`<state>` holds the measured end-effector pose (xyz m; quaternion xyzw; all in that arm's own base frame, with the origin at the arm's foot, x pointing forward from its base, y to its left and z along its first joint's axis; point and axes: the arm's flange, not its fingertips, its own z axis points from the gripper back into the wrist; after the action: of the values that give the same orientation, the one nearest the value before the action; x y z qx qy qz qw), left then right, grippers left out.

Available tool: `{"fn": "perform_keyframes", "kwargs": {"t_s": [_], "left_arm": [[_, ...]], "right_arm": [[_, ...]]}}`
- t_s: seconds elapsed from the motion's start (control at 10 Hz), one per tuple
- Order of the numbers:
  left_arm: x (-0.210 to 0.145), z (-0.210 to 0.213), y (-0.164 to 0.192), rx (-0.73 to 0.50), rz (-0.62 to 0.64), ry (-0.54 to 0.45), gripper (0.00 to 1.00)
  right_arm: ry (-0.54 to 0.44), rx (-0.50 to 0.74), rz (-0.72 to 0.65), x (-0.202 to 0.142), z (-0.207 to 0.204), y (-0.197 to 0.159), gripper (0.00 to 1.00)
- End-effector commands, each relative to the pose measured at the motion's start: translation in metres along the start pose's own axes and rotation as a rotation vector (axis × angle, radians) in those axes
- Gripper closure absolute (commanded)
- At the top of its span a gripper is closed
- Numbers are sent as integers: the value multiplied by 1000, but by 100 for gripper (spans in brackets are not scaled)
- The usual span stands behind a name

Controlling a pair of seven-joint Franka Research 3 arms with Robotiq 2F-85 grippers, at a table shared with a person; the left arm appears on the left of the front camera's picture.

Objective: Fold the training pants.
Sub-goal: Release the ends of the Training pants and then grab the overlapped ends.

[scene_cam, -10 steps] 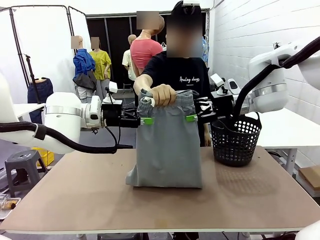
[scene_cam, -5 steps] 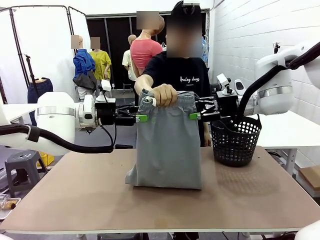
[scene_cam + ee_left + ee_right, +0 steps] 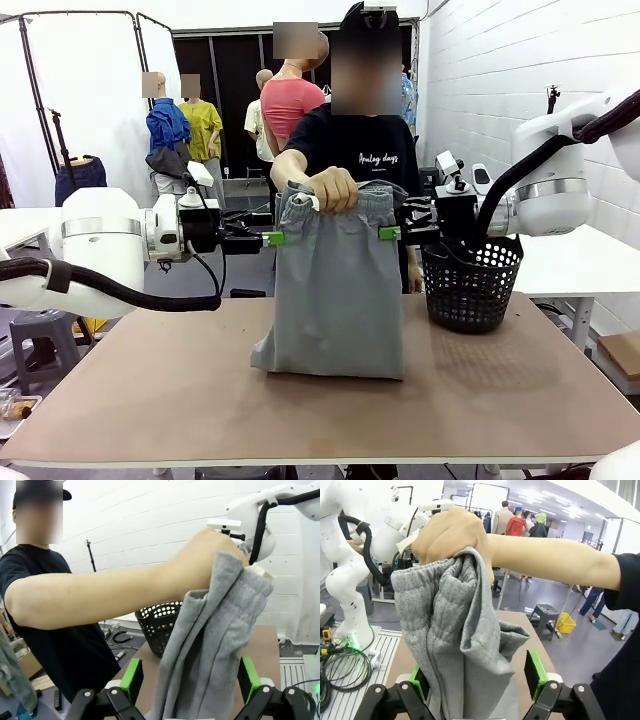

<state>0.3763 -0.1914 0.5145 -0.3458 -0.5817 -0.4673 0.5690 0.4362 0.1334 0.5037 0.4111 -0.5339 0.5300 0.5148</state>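
My left claw (image 3: 272, 238) has drawn back a touch; it and my right claw (image 3: 389, 233) stand wide, gripping nothing. The pants (image 3: 338, 300) hang between them, pinched by the person's hand (image 3: 333, 188) just above. Handover isn't done yet.

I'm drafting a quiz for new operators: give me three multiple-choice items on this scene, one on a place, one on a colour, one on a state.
1. Where does the black perforated plastic basket stand? A. on the brown table, at the robot's right of the light grey jersey training pants; B. on the floor; C. on a stool.
2. What colour are the finger pads? A. red; B. green; C. blue.
3. How do the left gripper and right gripper stand? A. both shut; B. left shut, right open; C. both open, fabric between the fingers.
Key: 1 A, it sits on the table; 2 B, green in both wrist views; 3 C, each wrist view shows spread fingers.
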Motion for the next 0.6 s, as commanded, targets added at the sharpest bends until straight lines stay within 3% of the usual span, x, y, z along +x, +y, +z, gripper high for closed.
{"fn": "perform_keyframes", "kwargs": {"t_s": [0.0,0.2,0.5], "left_arm": [[-6,-2,-9,62,-15,-9,0],[-3,-1,-9,69,-24,2,0],[-2,-12,-1,-37,0,-3,0]], "right_arm": [[-23,-24,7,-5,2,2,9],[-42,-2,-12,-10,3,1,9],[-21,67,-36,-9,11,-1,9]]}}
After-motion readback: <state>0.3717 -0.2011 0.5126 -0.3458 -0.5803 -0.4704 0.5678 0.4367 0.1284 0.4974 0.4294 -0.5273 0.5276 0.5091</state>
